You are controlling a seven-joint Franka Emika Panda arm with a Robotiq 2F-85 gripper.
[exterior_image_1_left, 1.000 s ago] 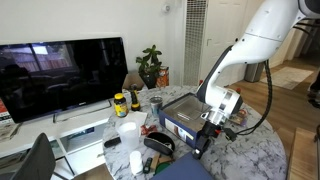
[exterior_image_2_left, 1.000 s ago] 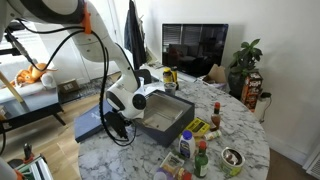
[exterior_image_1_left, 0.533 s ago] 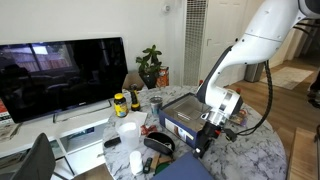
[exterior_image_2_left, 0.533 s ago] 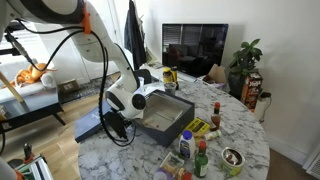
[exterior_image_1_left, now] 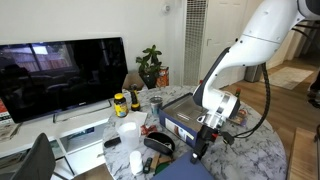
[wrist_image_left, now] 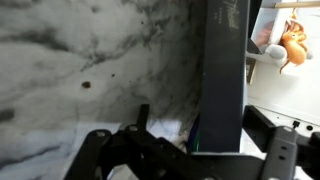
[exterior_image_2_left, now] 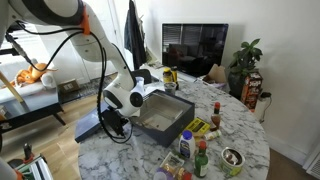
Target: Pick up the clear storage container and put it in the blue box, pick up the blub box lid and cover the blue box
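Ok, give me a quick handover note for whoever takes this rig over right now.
End effector: down low at the marble table edge. In the wrist view it straddles the rim of the blue lid; it has not closed.
Blue box: open, mid-table, with the lid flat beside it.
Clear container: cannot be made out; it may be inside the box, so check.
Left: grasp the lid, lift it, cover the box.
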